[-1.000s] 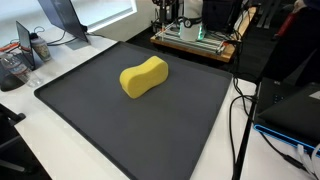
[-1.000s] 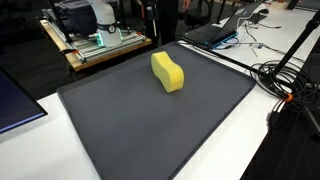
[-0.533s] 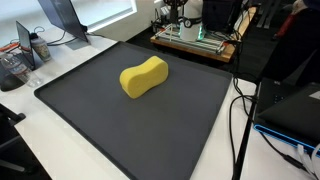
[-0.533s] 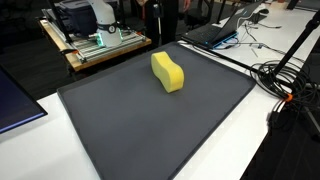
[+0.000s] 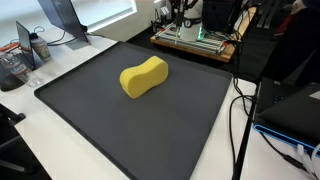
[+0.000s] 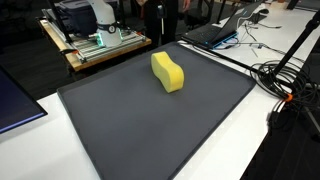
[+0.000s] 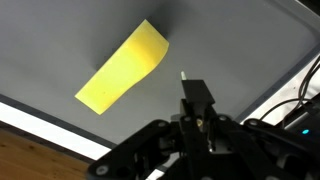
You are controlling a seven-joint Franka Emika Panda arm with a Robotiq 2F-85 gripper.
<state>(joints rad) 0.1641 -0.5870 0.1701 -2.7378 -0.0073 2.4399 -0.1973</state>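
1. A dark grey mat (image 5: 150, 130) covers a white table (image 5: 60, 150) in a cluttered lab.
2. In the wrist view the gripper (image 7: 195, 95) hangs above the mat, fingers pressed together, holding nothing.
3. The yellow sponge (image 7: 122, 67) stands on its long narrow edge to its left, apart from it, on the mat's far half.
4. Cables (image 6: 285, 85) trail off the mat's right edge.

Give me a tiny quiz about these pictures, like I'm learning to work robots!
1. Which colour is the sponge? A red, B yellow, C blue.
2. True or false: the fingers touch the sponge.
3. Fill in: the sponge stands on a dark grey ____.
Key: 1 B. 2 false: they are shut and apart from it. 3 mat.
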